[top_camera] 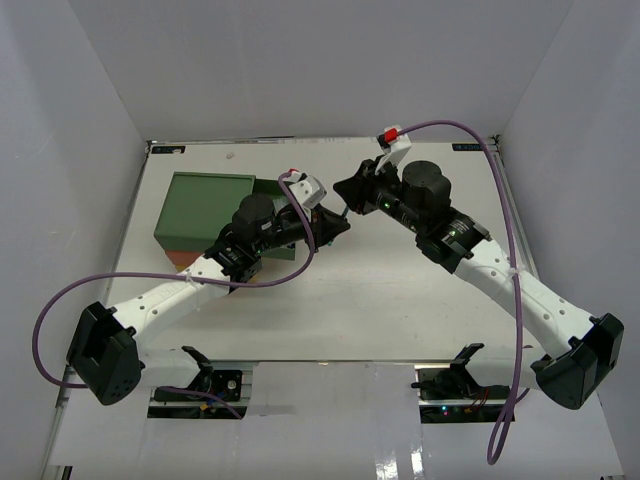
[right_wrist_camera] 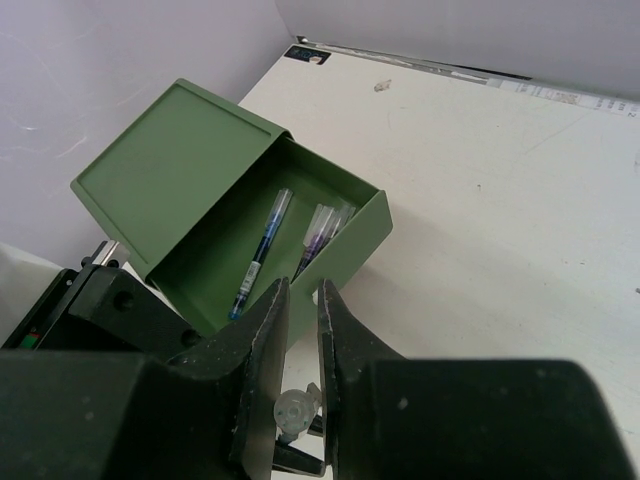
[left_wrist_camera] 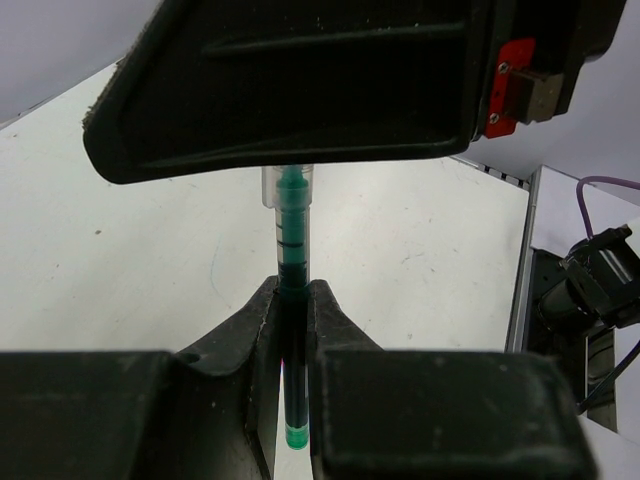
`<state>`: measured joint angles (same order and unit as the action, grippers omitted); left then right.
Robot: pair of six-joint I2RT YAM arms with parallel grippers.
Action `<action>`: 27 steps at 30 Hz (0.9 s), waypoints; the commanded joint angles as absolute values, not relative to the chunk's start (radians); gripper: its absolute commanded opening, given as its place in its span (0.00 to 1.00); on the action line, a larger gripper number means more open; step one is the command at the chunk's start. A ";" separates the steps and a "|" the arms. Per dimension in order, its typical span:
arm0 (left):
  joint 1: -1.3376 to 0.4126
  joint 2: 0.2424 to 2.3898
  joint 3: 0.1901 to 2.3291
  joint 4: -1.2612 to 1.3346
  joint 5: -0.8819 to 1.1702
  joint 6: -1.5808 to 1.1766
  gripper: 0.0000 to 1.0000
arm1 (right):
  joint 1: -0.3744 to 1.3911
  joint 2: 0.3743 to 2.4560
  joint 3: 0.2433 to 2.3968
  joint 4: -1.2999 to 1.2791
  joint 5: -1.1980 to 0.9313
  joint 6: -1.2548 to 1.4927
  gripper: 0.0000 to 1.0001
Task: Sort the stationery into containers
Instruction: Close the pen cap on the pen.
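A thin green pen (left_wrist_camera: 291, 250) with a clear cap stands between my two grippers, right of the drawer stack (top_camera: 205, 205). My left gripper (left_wrist_camera: 292, 288) is shut on its dark barrel; in the top view it (top_camera: 335, 225) sits just below my right gripper (top_camera: 348, 192). My right gripper (right_wrist_camera: 302, 290) has narrow jaws closed around the clear cap end (right_wrist_camera: 298, 410); its finger (left_wrist_camera: 300, 100) hides the pen's top. The green top drawer (right_wrist_camera: 360, 240) is pulled open and holds a blue pen (right_wrist_camera: 260, 250) and a purple pen (right_wrist_camera: 318, 235). Tape rolls and highlighters are out of view.
The red-orange tier (top_camera: 185, 258) shows under the green one, behind my left arm. White walls close in the table on three sides. A purple cable (top_camera: 510, 230) trails along my right arm. A robot arm's base sits past the table's edge.
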<state>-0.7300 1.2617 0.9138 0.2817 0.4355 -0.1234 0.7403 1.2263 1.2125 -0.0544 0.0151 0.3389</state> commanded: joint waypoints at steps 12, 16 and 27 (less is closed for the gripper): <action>-0.744 1.218 1.066 0.440 0.413 -0.117 0.00 | 0.759 1.282 1.183 -0.176 0.045 0.291 0.08; -0.744 1.207 1.069 0.485 0.397 -0.115 0.00 | 0.758 1.289 1.169 -0.179 0.029 0.302 0.08; -0.746 1.209 1.088 0.546 0.400 -0.100 0.00 | 0.758 1.301 1.155 -0.213 0.029 0.305 0.08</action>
<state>-0.7311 1.2720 0.9581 0.2520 0.3954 -0.1123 0.7414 1.2453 1.2140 -0.0044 0.0502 0.3332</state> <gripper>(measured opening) 0.211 0.217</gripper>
